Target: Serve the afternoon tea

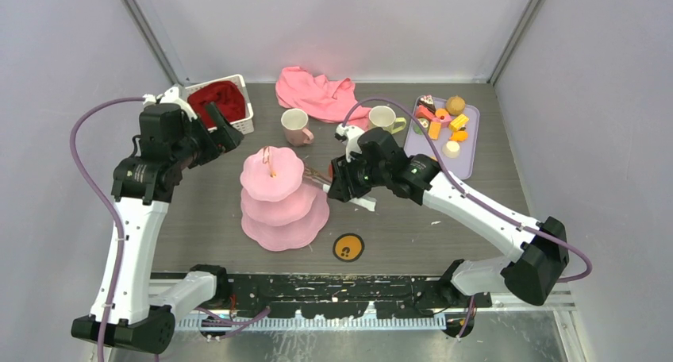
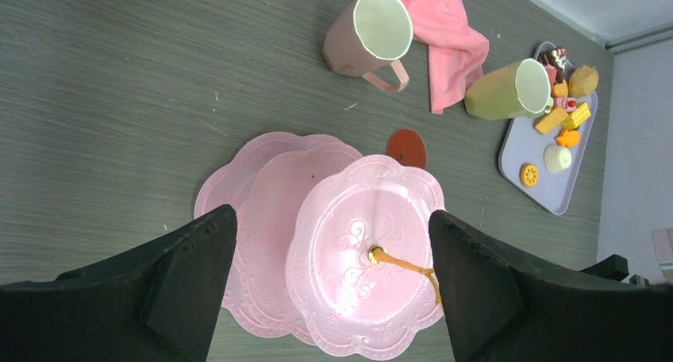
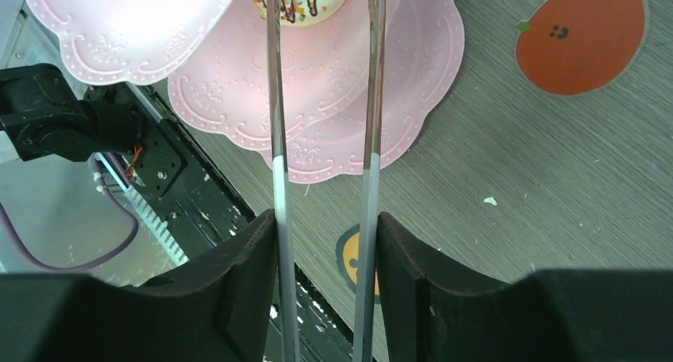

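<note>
All three views look down on the stand [image 1: 286,219]

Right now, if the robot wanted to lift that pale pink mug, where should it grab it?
Probably the rim, from straight above. The pale pink mug stands upright, mouth open, so one finger can go inside and one outside the wall, opposite its small handle loop. The left gripper is open and free; the right gripper is holding tongs, about half open.
</note>
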